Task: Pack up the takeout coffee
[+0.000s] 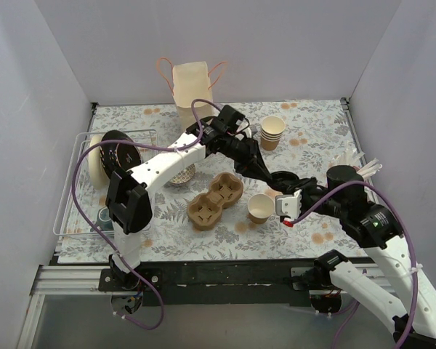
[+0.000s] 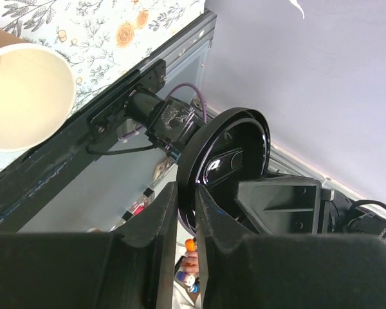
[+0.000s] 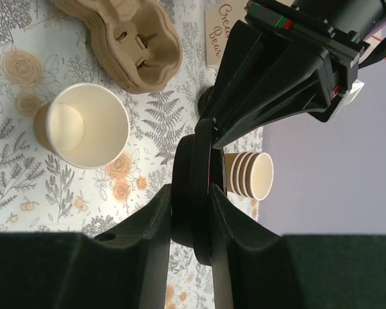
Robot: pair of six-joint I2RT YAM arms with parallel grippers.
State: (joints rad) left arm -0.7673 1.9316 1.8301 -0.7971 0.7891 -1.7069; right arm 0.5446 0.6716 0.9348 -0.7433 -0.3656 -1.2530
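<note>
The takeout coffee's paper cup (image 1: 261, 207) stands open on the floral cloth, with its lid off. The black lid (image 1: 285, 179) hangs in the air just above and right of the cup, held on edge. My left gripper (image 2: 186, 209) is shut on the lid's (image 2: 228, 161) rim. My right gripper (image 3: 193, 209) reaches in from the other side and its fingers press both faces of the same lid (image 3: 194, 174). The right wrist view shows the cup (image 3: 83, 125) at the upper left, and the left wrist view shows the cup (image 2: 22, 96) at its left edge.
A brown pulp carrier (image 1: 216, 200) lies left of the cup. A stack of lidless cups (image 1: 272, 132) stands behind. A paper bag (image 1: 192, 83) stands at the back wall. A wire rack (image 1: 94, 182) at the left holds dishes (image 1: 120, 153). Straws (image 1: 360, 160) lie at the right edge.
</note>
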